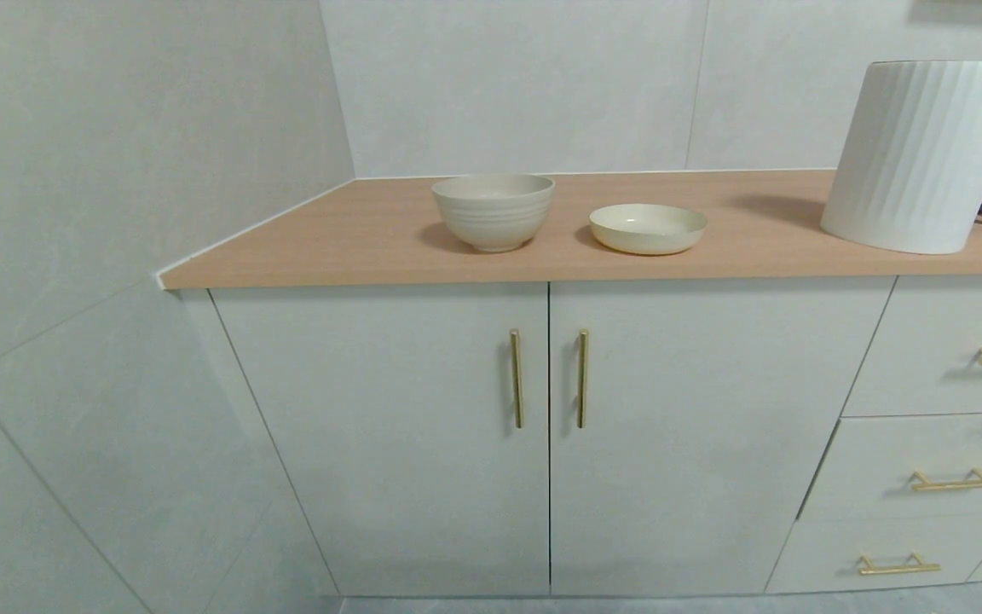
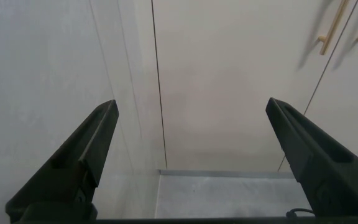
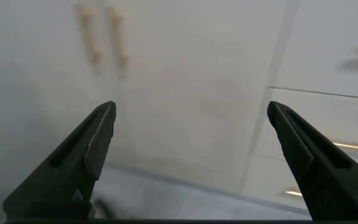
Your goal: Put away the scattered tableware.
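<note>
starting out: bowl (image 1: 493, 211) and dish (image 1: 647, 228) sit on the counter (image 1: 329, 247), cabinet doors (image 1: 389, 426) closed. left gripper (image 2: 190, 106) and right gripper (image 3: 190, 106) empty, fingers apart; next, likely pull a handle (image 1: 516, 379).

Looking for print: nothing legible anywhere. No lettering, label, number or sign on the bowl (image 1: 493, 211), the shallow dish (image 1: 647, 228), the white ribbed container (image 1: 921, 153), the worktop (image 1: 329, 247), the cupboard doors (image 1: 423, 443) or the drawers (image 1: 926, 443).
</note>
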{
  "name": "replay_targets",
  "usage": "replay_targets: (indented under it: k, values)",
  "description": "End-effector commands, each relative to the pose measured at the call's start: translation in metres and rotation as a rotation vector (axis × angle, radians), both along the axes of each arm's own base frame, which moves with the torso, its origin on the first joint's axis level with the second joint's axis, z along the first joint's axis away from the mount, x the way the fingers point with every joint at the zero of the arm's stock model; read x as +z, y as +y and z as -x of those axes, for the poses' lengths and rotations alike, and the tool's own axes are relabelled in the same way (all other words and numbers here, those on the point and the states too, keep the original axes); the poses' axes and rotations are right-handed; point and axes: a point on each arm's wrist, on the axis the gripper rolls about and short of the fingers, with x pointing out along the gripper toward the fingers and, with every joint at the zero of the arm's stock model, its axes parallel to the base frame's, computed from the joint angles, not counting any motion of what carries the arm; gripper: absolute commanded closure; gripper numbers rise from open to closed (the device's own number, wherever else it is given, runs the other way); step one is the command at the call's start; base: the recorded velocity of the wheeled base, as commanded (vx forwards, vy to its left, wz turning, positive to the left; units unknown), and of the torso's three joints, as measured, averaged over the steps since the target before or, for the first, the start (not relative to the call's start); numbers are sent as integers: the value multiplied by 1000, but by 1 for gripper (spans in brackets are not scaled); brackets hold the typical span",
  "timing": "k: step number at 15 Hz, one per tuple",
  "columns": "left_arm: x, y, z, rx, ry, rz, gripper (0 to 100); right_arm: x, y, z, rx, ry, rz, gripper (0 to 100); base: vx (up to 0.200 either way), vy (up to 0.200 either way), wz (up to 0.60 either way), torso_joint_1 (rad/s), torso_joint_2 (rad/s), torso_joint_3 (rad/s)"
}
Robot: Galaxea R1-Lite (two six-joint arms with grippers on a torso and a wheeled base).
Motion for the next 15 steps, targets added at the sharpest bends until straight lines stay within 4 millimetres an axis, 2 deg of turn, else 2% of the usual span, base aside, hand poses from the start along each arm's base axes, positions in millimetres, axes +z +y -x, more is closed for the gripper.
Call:
replay_targets:
  k: [1,4,6,8,9,11,12,15]
  values:
    - [0,0,0,1,0,0,0,42,7,-54,229,314,-11,0,0,0,0,0,0,0]
    - [0,0,0,1,0,0,0,73,29,-114,403,472,7,0,0,0,0,0,0,0]
    - [0,0,0,1,0,1,0,91,60,-165,505,510,15,0,0,0,0,0,0,0]
    - [0,0,0,1,0,0,0,96,90,-211,557,467,22,0,0,0,0,0,0,0]
    - [0,0,0,1,0,0,0,93,104,-231,578,461,23,0,0,0,0,0,0,0]
    - [0,0,0,1,0,0,0,87,121,-256,600,494,13,0,0,0,0,0,0,0]
    - [0,0,0,1,0,0,0,85,128,-261,628,514,-6,0,0,0,0,0,0,0]
    - [0,0,0,1,0,0,0,91,147,-285,739,512,-42,0,0,0,0,0,0,0]
